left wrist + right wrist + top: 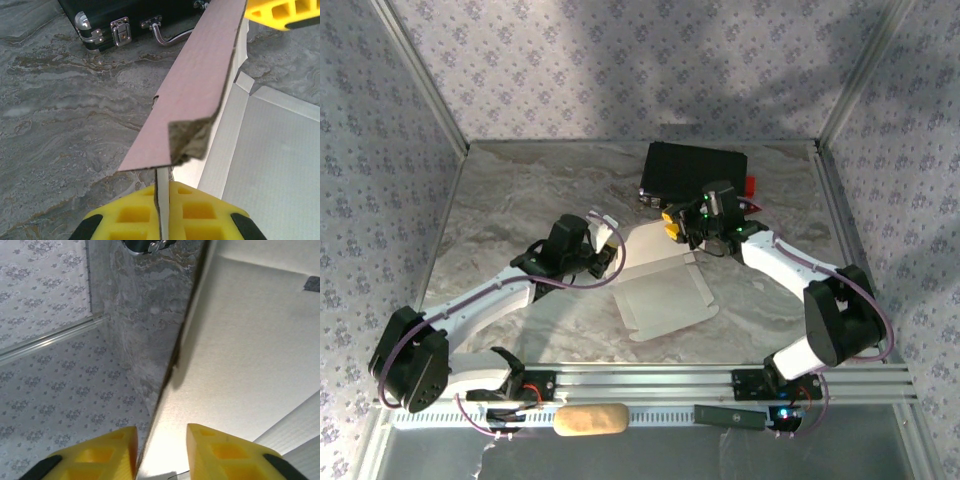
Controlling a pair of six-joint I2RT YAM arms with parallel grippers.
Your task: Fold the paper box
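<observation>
Yellow pads of the left gripper are pinching the lower edge of a raised pink flap of the paper box, apparently holding it upright so its crease can be set. Farther along what looks to be the same panel, the right gripper is straddling the card. Its jaws are standing apart with the edge running between them, not visibly clamping. Most of the box is lying flat, pale face up, mid-table between the arms. Behind it, the black hard case is sitting near the flap's far end, crowding that side. The marble table is offering open room to the left and toward the bases.
</observation>
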